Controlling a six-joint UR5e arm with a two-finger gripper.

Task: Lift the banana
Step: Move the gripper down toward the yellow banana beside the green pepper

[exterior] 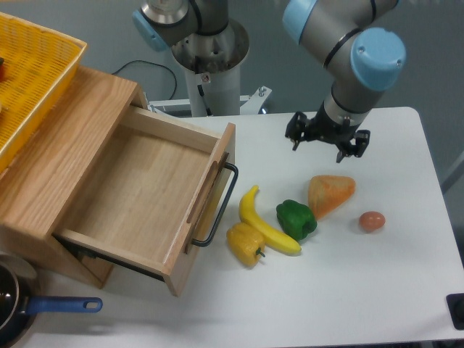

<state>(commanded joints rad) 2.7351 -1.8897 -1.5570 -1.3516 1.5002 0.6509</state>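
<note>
The banana [264,223], long, slim and bright yellow, lies on the white table between a yellow bell pepper [245,243] and a green bell pepper [296,219]. My gripper [317,145] hangs above the table to the upper right of the banana, well apart from it. Its fingers are spread open and hold nothing.
An orange wedge-shaped toy [330,193] and a brown egg [372,221] lie right of the green pepper. An open wooden drawer [145,196] with a black handle [221,206] juts out left of the banana. A yellow basket [32,72] sits on the cabinet; a blue-handled pan [29,308] is at the bottom left.
</note>
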